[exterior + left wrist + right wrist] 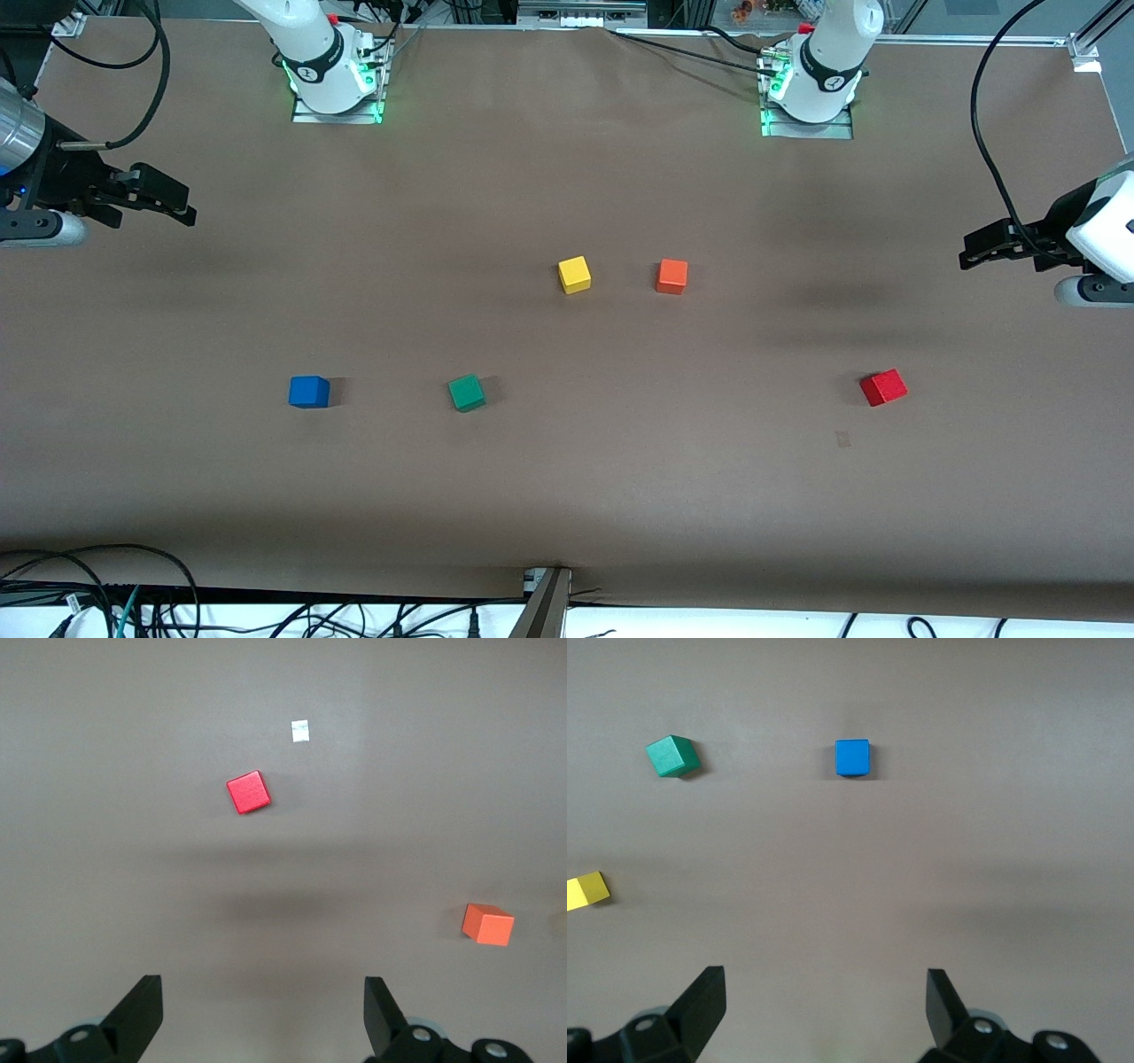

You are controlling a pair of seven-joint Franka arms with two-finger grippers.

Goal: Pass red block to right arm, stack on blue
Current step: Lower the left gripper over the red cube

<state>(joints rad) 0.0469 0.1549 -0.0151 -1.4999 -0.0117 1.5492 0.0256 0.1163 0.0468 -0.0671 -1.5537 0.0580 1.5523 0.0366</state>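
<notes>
Brown paper covers the table (pixel 567 496) from end to end. You have five cubes on it, one of each colour, all lying singly and well apart, none stacked.

Count, from the right arm's end: blue (pixel 308 391), green (pixel 466 392), yellow (pixel 574 275), orange (pixel 671 276), red (pixel 883 387). Blue, green and red lie in a loose row nearer the front camera; yellow and orange lie as a pair farther from it, near the table's middle. Green and red lie turned askew; blue lies square.

Red block: toward the left arm's end, alone on bare paper. A small pale patch (pixel 842 439) lies on the paper just beside it, nearer the front camera. Nothing stands between the red block and either gripper.

Left gripper (pixel 974 252): in the air over the left arm's end of the table, jaws spread wide, holding nothing. Its wrist view shows the red block, the pale patch and the orange cube below it.

Right gripper (pixel 182 206): in the air over the right arm's end, jaws likewise spread and holding nothing. Its wrist view shows blue, green and an edge of yellow.

Two arm bases (pixel 335 84) stand along the table edge farthest from the front camera, lit green. Black cables (pixel 988 133) loop over both ends of the table.
</notes>
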